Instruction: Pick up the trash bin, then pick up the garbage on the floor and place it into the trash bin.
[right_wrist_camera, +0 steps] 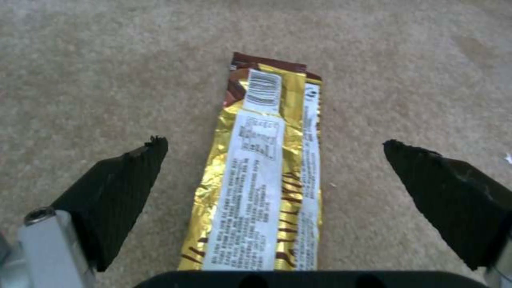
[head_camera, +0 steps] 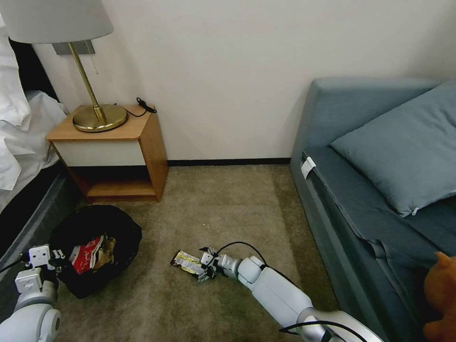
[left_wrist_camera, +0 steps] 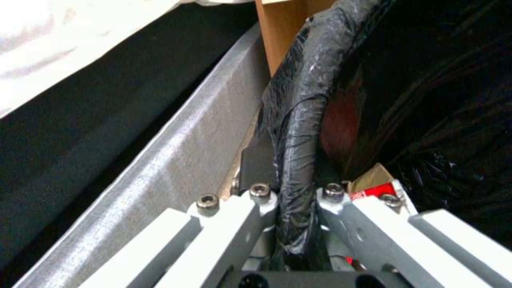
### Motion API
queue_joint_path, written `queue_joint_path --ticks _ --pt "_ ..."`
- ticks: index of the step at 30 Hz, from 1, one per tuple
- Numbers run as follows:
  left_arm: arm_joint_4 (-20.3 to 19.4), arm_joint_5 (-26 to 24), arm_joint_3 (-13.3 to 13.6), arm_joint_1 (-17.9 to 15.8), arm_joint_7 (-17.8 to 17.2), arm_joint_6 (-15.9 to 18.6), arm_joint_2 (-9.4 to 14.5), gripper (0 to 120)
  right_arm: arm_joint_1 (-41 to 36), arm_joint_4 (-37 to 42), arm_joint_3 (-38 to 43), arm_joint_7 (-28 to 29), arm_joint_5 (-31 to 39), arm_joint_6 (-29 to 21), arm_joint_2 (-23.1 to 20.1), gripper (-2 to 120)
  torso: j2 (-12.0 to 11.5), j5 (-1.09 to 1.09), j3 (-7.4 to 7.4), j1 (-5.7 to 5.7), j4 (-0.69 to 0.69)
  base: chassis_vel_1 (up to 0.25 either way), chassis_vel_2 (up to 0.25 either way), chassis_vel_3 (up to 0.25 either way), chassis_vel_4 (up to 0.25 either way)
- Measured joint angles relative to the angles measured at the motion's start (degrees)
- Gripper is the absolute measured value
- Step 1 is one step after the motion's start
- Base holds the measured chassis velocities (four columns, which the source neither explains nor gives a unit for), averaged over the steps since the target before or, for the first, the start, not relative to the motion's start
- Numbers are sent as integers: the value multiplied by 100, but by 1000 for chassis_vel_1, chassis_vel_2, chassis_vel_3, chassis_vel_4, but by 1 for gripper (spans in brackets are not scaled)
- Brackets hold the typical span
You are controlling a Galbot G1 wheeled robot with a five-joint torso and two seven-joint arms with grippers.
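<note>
The trash bin [head_camera: 95,223], black with a crinkly bag over its rim, stands on the carpet at the left. My left gripper [head_camera: 53,259] is shut on its near rim; in the left wrist view the bag-covered rim [left_wrist_camera: 299,132] runs between the closed fingers of the left gripper [left_wrist_camera: 296,194]. Inside lie a red-white packet [head_camera: 86,256] and crumpled brown paper [head_camera: 108,249]. One piece of garbage, a flat gold-and-brown snack wrapper [head_camera: 186,262] [right_wrist_camera: 261,180], lies on the floor. My right gripper [head_camera: 205,267] [right_wrist_camera: 273,142] is low over it, open, one finger on each side.
A wooden nightstand [head_camera: 118,156] with a brass lamp [head_camera: 97,116] stands behind the bin, with the bed [head_camera: 19,142] at the far left. A blue sofa [head_camera: 370,199] with a cushion runs along the right, and a brown plush toy [head_camera: 439,294] sits at its near end. Bare carpet [head_camera: 223,204] lies between them.
</note>
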Motion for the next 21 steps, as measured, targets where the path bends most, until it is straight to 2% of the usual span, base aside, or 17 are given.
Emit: queue_joint_path --ticks 12,21 --pt "-30 -75 -73 35 16 24 112 1 -43 -18 77 35 -76 27 29 100 0 0 0 0 0 -10 12 11 -13" --pt "-248 -80 -138 385 179 -22 283 1 -184 36 171 141 -164 64 45 100 0 0 0 0 0 0 0 0 0"
